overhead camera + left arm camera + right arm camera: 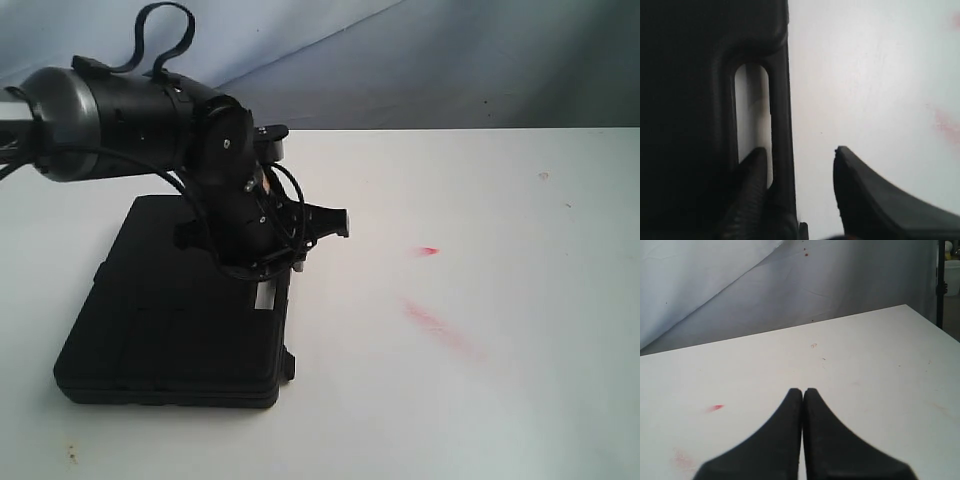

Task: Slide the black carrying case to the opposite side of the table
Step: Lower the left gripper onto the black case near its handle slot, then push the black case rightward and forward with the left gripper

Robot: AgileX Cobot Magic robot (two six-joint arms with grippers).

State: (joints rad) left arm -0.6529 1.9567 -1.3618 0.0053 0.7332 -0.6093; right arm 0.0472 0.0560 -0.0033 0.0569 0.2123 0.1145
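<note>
The black carrying case (pixel 170 320) lies flat on the white table (pixel 480 400), at the left of the exterior view. My left gripper (pixel 272 285) reaches down at the case's right edge. In the left wrist view the left gripper (pixel 800 152) is open and is above the case's handle bar (pixel 780 100): one finger (pixel 752 185) is still above the handle slot and the other (pixel 865 195) stands over bare table (pixel 865 75), apart from the bar. My right gripper (pixel 803 391) is shut on nothing above the table (pixel 790 360); it does not show in the exterior view.
Red smears (pixel 440 325) and a small red mark (pixel 427 250) lie on the tabletop right of the case. A grey cloth backdrop (pixel 450 60) hangs behind the table's far edge. In the right wrist view the table's right edge (pixel 935 322) is visible.
</note>
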